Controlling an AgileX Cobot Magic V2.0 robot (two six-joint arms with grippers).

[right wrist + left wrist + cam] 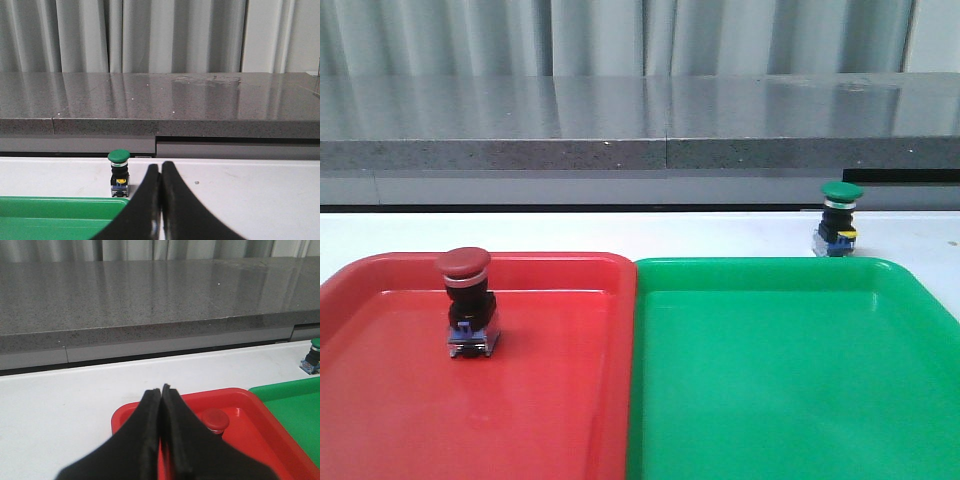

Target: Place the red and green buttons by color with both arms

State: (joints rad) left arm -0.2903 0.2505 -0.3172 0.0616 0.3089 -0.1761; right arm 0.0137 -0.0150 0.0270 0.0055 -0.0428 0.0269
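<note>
The red button (468,303) is seen standing upright inside the red tray (380,400), toward its far-left part. From the left wrist view, its dark-red cap (217,420) is found just beyond and to one side of the left claw (161,390), not touched by it. The left claw is seen pressed fully closed, fingertips together, nothing held between them; it hangs over the near edge of the red tray (125,415).

The green button (839,219) is seen upright on the white counter (720,232), just past the far-right rim of the green tray (790,380), outside it. In the right wrist view the green button (119,172) is placed ahead of the right claw (160,166) and off to one side, apart from it. The right claw is also seen fully closed and empty.

Neither claw is visible in the front view.

2 mushroom-shaped caps are noted, each over a silver ring, a black body and a blue-clear base. Both trays are glossy moulded plastic with rounded corners, set side by side with rims touching. The counter is matte white; a speckled grey stone ledge (640,120) is seen behind it.
</note>
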